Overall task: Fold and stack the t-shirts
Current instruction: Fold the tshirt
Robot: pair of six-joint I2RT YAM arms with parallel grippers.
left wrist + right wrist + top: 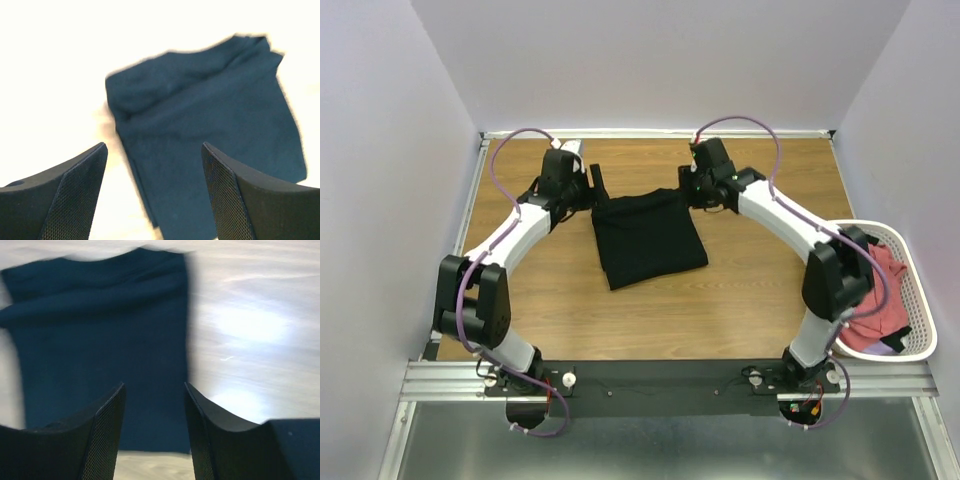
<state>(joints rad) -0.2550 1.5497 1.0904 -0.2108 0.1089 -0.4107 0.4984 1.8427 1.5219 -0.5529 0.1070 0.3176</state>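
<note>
A black t-shirt lies folded into a rough rectangle in the middle of the wooden table. My left gripper hovers at the shirt's far left corner. In the left wrist view the gripper is open, nothing between its fingers, and the black t-shirt lies flat below. My right gripper is at the far right corner. In the right wrist view it is open and empty above the black t-shirt. Salmon-red t-shirts lie bunched in a basket.
A white mesh basket stands at the table's right edge, beside the right arm's elbow. White walls close in the table at the back and on both sides. Bare wood lies in front of the folded shirt.
</note>
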